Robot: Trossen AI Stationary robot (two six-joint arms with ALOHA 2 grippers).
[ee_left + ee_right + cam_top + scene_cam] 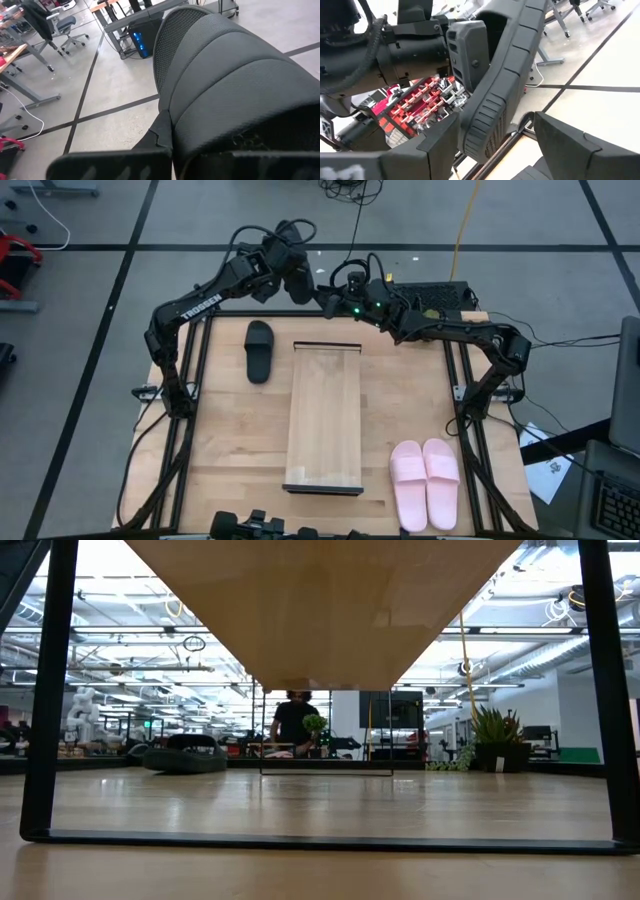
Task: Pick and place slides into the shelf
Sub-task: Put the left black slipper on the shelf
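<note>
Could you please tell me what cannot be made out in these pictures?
Left wrist view: black sandal fills the right half of the picture, hiding whatever lies behind it.
High view: that sandal is lost where the dark arms meet.
Low view: shelf overhead blocks everything above it.

Shelf (330, 600) spans overhead, its light-wood underside filling the upper centre, black frame legs at both sides. One black slide (185, 759) lies on the tabletop (320, 805) beyond. A person (295, 722) stands in the room behind.

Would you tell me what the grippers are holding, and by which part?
The left gripper grips a black slide by its strap; the right gripper, open, flanks its sole edge.
</note>
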